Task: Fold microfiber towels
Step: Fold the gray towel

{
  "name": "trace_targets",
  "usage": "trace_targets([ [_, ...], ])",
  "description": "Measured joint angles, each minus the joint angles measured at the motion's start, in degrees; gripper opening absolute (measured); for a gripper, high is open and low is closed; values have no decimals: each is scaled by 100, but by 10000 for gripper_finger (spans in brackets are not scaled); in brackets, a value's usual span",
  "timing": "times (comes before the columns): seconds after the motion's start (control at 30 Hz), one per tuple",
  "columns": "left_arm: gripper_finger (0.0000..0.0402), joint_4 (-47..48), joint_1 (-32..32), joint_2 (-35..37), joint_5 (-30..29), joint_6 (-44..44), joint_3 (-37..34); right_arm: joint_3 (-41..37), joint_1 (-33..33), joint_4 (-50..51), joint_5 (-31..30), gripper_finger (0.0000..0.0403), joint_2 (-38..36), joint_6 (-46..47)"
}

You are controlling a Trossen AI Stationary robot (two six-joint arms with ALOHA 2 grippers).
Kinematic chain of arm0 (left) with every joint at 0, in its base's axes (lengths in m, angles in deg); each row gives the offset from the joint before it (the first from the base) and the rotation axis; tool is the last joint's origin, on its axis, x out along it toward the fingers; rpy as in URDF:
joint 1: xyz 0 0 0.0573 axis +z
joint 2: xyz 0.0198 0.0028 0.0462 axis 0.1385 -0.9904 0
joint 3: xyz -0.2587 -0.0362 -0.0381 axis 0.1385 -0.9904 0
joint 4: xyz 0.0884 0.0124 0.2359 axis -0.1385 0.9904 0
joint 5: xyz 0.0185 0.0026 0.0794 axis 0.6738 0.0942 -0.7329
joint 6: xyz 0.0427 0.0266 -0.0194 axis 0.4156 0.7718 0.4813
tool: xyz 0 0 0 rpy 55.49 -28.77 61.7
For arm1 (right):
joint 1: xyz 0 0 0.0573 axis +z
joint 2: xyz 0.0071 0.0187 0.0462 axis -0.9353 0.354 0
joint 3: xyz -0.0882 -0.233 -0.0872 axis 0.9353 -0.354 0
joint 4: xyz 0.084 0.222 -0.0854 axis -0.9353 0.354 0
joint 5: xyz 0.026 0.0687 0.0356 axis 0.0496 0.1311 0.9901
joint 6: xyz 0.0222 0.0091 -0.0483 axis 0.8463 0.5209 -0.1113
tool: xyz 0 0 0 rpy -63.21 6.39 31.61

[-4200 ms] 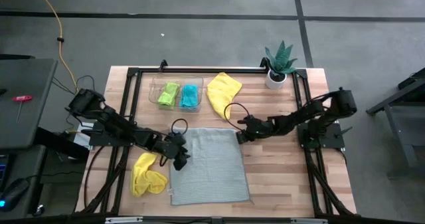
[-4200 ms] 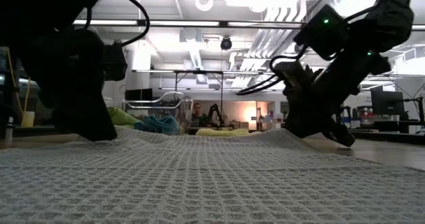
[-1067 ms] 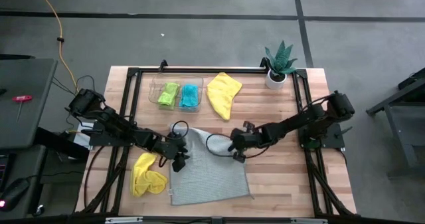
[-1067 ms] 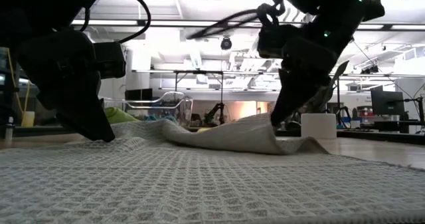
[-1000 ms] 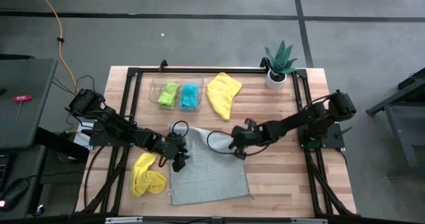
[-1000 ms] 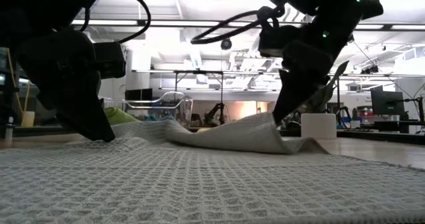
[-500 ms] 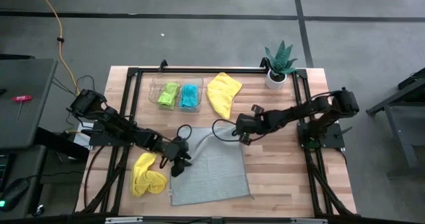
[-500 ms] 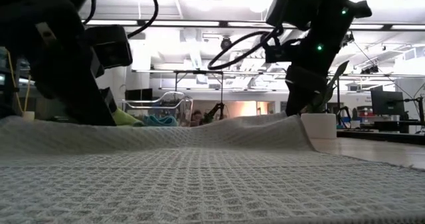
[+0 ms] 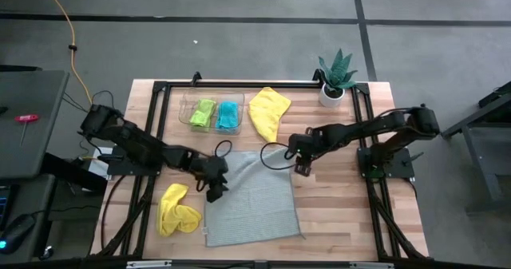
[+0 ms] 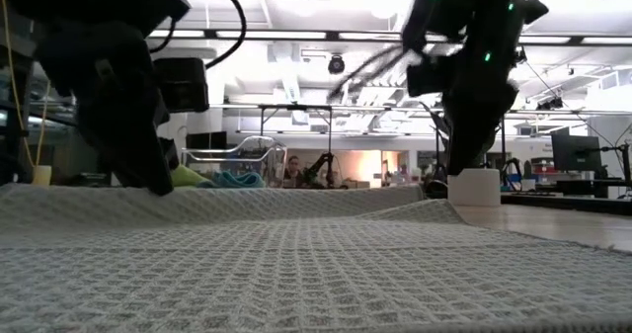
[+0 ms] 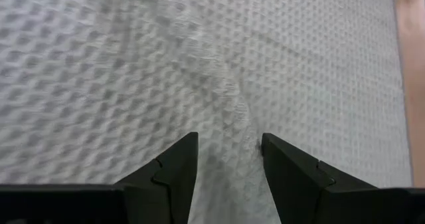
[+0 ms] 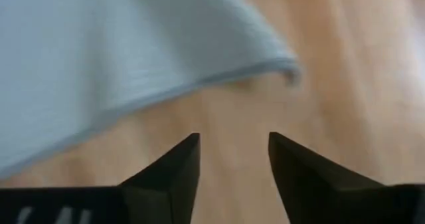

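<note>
A light grey waffle-weave towel [image 9: 254,201] lies spread flat on the wooden table. My left gripper [image 9: 215,191] stands open over its far left part, with a low ridge of cloth [image 11: 232,104] running between the fingers. My right gripper [image 9: 301,168] hangs open above bare wood just right of the towel's far right corner [image 12: 285,66], holding nothing. One yellow towel [image 9: 177,209] lies crumpled left of the grey one. Another yellow towel [image 9: 269,112] lies toward the far edge. A lime green towel [image 9: 203,112] and a teal-blue towel [image 9: 228,115] sit in the clear tray. My left gripper [image 11: 229,141] points slanting down at the grey towel [image 11: 199,51] near its far left corner, fingers apart. I cannot tell whether its fingertips touch the cloth.
The clear plastic tray [image 9: 185,117] stands at the far left of the table. A potted plant [image 9: 335,79] stands at the far right corner. Bare wood [image 9: 335,213] lies right of the grey towel. A black frame runs around the table's edges.
My right gripper has carried the grey towel's far right corner back toward the far right. It then opened, let go and rose. The towel now lies flat. My left gripper has turned and risen a little at the towel's left side.
</note>
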Motion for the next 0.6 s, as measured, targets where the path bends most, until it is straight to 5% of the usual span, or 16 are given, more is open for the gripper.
trace_targets([
  [0.17,156,846,382,708,-15,573,2,-9,398,-335,1237,184,-275,98],
  [0.4,156,1709,713,1751,-1457,1269,-1,-9,1321,-1622,1196,179,111,549],
  [0.6,152,1851,988,1675,-1118,1752,-185,-11,1887,-2225,1198,104,921,1033],
])
